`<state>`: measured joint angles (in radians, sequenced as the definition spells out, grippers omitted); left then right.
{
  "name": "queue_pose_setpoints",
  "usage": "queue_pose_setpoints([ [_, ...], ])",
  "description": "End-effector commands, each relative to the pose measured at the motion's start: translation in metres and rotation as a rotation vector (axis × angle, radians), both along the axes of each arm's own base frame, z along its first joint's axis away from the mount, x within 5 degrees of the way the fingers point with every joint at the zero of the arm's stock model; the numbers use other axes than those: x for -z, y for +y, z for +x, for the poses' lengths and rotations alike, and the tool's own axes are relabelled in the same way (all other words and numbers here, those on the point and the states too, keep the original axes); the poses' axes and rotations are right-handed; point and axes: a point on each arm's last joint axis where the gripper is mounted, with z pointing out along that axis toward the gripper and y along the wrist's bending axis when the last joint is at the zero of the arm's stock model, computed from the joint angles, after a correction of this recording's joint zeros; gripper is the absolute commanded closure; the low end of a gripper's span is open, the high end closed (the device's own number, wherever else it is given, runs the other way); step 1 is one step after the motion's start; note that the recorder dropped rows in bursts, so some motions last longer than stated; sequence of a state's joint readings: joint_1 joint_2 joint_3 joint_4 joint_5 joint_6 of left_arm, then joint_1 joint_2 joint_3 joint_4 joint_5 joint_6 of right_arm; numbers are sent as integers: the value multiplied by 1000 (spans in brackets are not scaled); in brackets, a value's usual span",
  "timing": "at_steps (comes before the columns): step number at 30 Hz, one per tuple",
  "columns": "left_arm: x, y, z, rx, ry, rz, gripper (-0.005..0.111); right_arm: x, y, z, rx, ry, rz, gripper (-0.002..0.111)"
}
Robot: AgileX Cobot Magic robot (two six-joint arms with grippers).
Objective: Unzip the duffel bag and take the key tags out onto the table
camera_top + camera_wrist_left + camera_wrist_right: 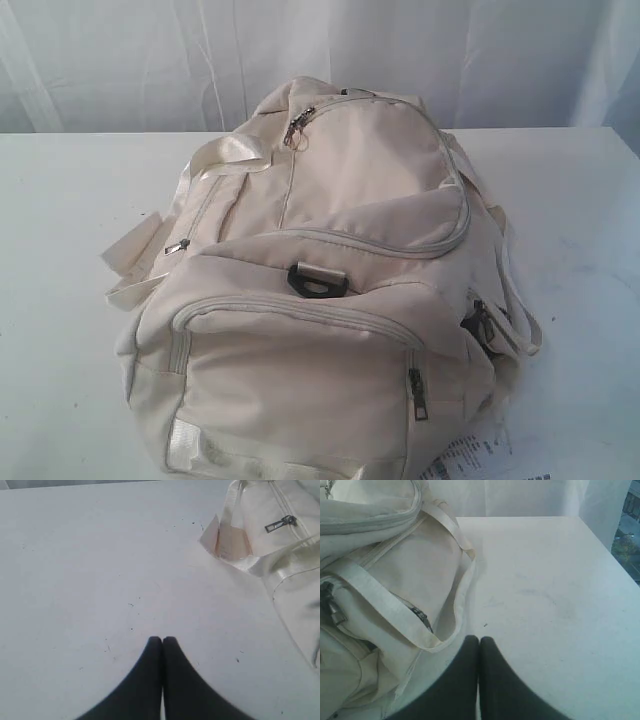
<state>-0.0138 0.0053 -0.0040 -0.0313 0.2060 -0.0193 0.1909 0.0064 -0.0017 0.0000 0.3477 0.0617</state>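
Exterior view: bag (330, 300) zipped shut on the table (60, 200), left gripper (162, 639) and right gripper (479, 638) out of frame. That soft bag could drag along with the zipper (300, 125).

Entry: left end effector (162, 639) fully closed, its two dark fingers (142, 685) pressed flat together from base to tip, gripping nothing. It angles down toward the worktop (75, 580); no contact. Right end effector (479, 638) is the same: fingers (457, 685) meet along one seam, empty, tips over the worktop (545, 580).
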Motion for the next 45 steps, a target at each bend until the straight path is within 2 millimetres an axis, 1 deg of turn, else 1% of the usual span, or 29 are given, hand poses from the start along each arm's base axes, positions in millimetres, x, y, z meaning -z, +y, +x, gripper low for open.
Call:
queue_pose_setpoints([
  [1,1,0,0,0,-4,-6,107,-1,0,0,3,-12,6,108],
  [8,1,0,0,0,-4,-6,107,-1,0,0,4,-14,6,108],
  [13,1,0,0,0,-4,-6,107,-7,0,1,3,-86,20,108],
  [22,1,0,0,0,-4,-6,107,-42,0,1,3,-464,93,108],
  [25,1,0,0,0,-4,-6,107,-49,0,-1,3,-545,108,108],
  [41,1,0,0,-1,-4,-4,107,-57,-1,-4,2,-630,125,108],
  [45,-1,0,1,11,-31,41,107,-60,-1,-5,2,-663,131,108],
])
